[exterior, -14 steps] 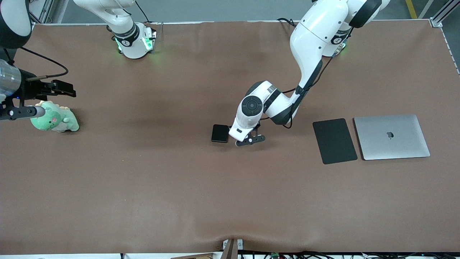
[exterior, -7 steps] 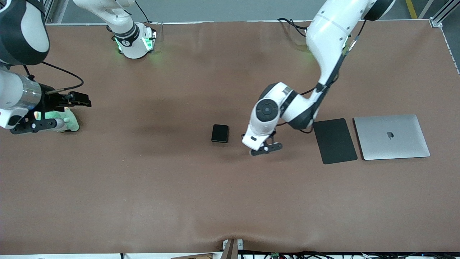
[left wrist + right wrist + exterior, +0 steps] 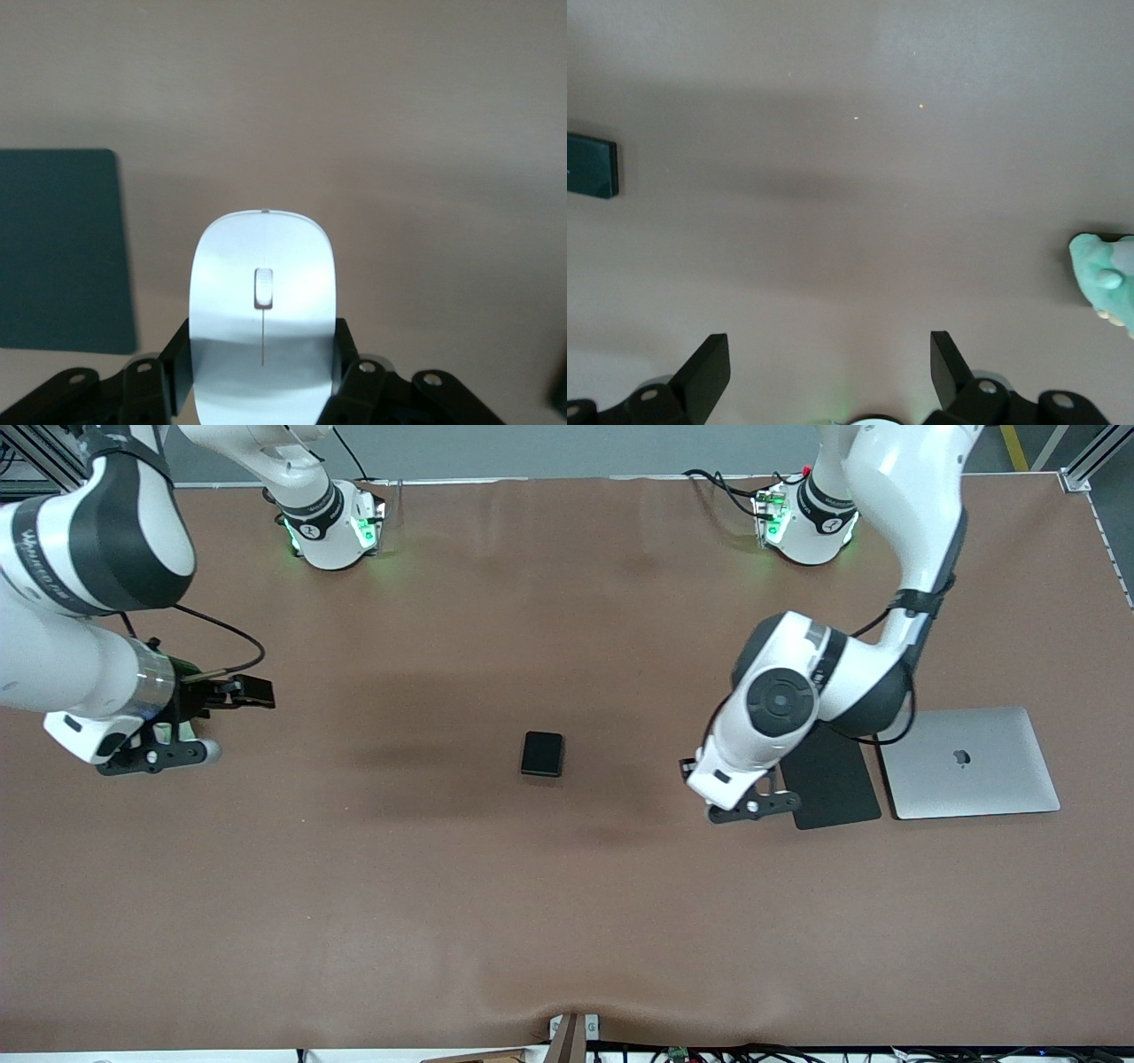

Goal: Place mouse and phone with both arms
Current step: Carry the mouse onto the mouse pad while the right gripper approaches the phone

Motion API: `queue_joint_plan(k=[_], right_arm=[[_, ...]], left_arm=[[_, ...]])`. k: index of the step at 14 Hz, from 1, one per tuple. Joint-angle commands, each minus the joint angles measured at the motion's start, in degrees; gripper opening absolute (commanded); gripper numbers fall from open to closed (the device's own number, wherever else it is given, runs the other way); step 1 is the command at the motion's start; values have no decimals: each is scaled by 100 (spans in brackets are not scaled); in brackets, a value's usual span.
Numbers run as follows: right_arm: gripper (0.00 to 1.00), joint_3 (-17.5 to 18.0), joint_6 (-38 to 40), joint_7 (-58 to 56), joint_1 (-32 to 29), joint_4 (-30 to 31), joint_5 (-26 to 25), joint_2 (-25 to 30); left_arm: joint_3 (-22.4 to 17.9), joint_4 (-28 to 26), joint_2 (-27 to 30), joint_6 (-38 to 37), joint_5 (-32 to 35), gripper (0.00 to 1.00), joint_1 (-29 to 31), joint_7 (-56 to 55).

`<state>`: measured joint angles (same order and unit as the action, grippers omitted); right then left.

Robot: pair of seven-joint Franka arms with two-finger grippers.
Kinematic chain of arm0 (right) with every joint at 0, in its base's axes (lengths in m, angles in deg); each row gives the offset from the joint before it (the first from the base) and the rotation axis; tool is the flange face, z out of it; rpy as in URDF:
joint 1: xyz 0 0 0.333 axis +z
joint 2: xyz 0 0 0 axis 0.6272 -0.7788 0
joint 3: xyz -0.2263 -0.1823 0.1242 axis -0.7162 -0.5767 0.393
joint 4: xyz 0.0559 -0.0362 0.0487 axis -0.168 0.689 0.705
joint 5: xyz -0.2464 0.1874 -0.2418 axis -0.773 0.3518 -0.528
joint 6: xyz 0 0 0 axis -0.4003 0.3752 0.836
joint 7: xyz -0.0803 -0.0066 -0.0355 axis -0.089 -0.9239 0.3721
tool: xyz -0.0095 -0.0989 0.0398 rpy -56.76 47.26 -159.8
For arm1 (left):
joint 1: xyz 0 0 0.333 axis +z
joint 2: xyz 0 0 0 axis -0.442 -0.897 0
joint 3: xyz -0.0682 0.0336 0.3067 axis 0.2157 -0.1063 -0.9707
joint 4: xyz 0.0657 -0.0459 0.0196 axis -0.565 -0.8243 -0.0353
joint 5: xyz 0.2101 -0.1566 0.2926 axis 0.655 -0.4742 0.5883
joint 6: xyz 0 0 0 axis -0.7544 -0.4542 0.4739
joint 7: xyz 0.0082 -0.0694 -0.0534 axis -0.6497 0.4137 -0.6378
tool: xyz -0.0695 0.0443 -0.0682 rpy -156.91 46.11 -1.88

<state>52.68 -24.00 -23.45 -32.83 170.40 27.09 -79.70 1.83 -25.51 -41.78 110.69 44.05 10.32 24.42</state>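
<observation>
My left gripper (image 3: 753, 808) hangs in the air over the table (image 3: 567, 921), just at the edge of the black mouse pad (image 3: 833, 779), and its fingers (image 3: 350, 367) are closed on the two sides of the white mouse (image 3: 264, 310), which I hold flat. The phone (image 3: 542, 754) lies alone in the middle of the table, well apart from both of my grippers. My right gripper (image 3: 155, 755) is over the right arm's end of the table with its fingers (image 3: 709, 372) spread wide and nothing between them; in the right wrist view a green plush toy (image 3: 1106, 279) shows at the border. I judge that the mouse goes to the pad beside the silver laptop (image 3: 970, 762). The mouse is glossy and I hold it only at its back part, so it may slip or turn if I move fast. If I open too high, it can bounce off the pad or land half on the edge. The pad is thin and may shift if I push down on it. My right arm must reach to the phone, and a flat slab is easy to push away instead of gripping.
</observation>
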Motion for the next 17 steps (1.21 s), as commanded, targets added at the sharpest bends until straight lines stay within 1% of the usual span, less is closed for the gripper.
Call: queue_joint_plan(k=[1, 4, 7, 8, 11, 14, 17], right_arm=[[100, 37, -124, 654, 285, -136, 46, -192], [100, 168, -300, 1086, 374, -136, 186, -298], [100, 352, -475, 1315, 383, -127, 221, -429], [100, 362, -589, 1429, 435, -101, 239, -482], [100, 362, -827, 1719, 742, -92, 239, -623], [100, 362, -1072, 1798, 997, -83, 239, -851], [100, 362, -1485, 2386, 1331, -83, 239, -1115]], left_arm=[[45, -661, 527, 4, 101, 0, 508, 652], [45, -1039, 756, 4, 101, 0, 1009, 1259], [45, -1286, 783, 74, 110, 0, 1483, 1734], [54, -1347, 783, 101, 119, 0, 1633, 1892], [45, -1514, 765, 206, 110, 0, 1714, 2017], [45, -1559, 660, 285, 119, 0, 1916, 2026], [36, -1603, 476, 400, 119, 0, 1916, 2026]])
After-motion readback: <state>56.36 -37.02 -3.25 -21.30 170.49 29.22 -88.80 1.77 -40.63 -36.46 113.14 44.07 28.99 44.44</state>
